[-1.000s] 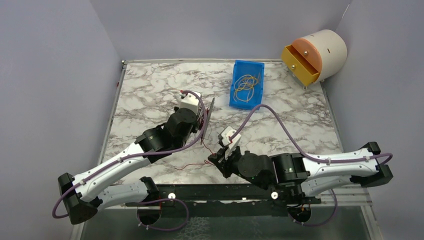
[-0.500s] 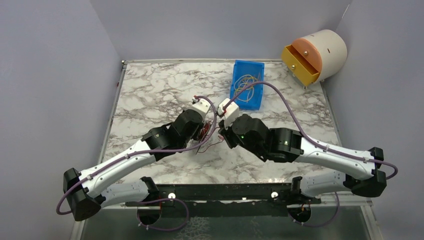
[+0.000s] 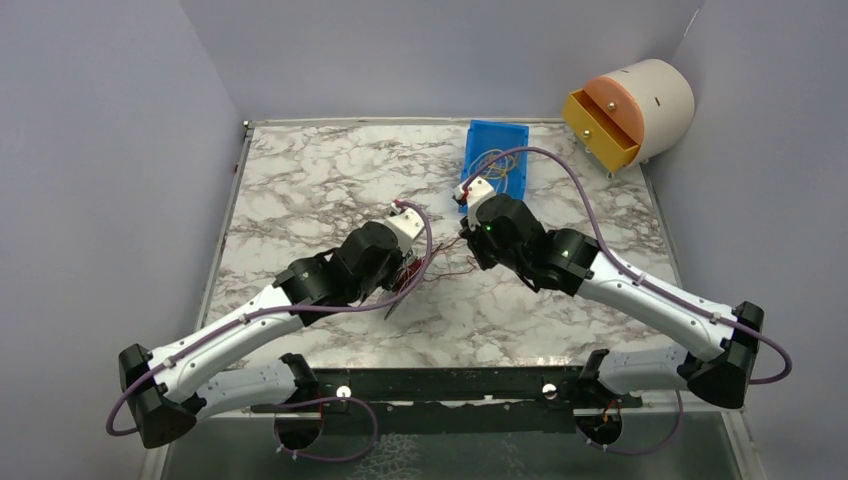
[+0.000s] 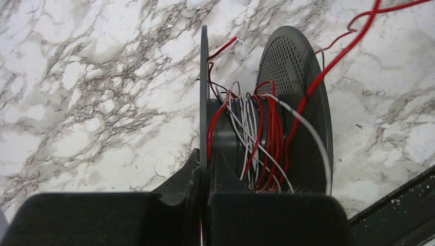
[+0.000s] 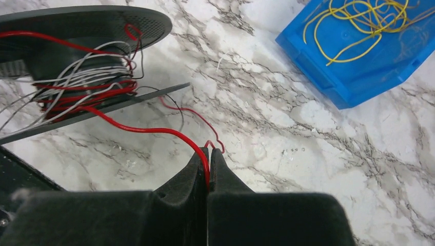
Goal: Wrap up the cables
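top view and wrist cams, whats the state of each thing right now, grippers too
left gripper, shut on one flange of the spool
right gripper, shut on the red cable
spool, partly wound with red and white strands
red cable, running slack from the spool to the right gripper
blue bin, holding loose yellow wires
drawer, pulled open

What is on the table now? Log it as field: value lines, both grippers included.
left gripper: shut on a flange of the spool
right gripper: shut on the red cable
red cable: curves from the spool's core to the right gripper, not taut
spool: partly wound with red and white strands
blue bin: far side, yellow wires inside
drawer unit: past the far right corner, drawer open
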